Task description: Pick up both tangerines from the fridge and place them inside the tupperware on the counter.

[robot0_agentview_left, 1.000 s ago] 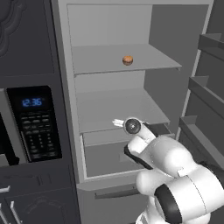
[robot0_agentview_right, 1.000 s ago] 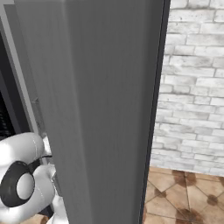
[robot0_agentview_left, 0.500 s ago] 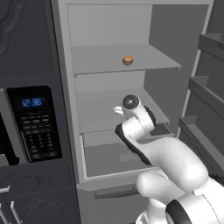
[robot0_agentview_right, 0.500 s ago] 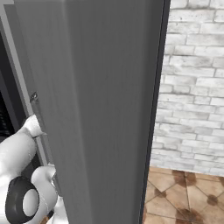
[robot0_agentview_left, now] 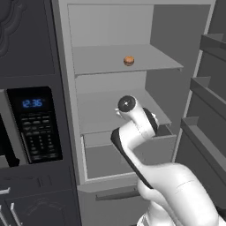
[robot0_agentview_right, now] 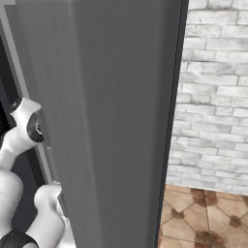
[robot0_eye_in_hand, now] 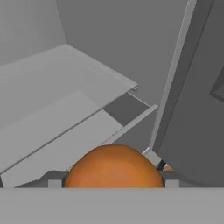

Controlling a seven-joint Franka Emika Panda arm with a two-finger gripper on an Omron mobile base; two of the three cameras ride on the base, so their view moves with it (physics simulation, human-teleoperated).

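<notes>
Rising since a second ago, the arm's wrist now sits in front of the middle shelf (robot0_agentview_left: 119, 112) of the fridge (robot0_agentview_left: 172, 88), higher than it was by the drawer (robot0_agentview_left: 128, 152). At left stands the black microwave (robot0_agentview_left: 33, 123) with its blue clock. On the upper shelf (robot0_agentview_left: 128, 59) the duller tangerine (robot0_agentview_left: 128, 61) rests, well apart from the wrist. In the hand view the claw (robot0_eye_in_hand: 113, 183) is closed partway around the bright tangerine (robot0_eye_in_hand: 113, 168), which sits between its pale grey fingertips (robot0_eye_in_hand: 54, 180), touching both.
</notes>
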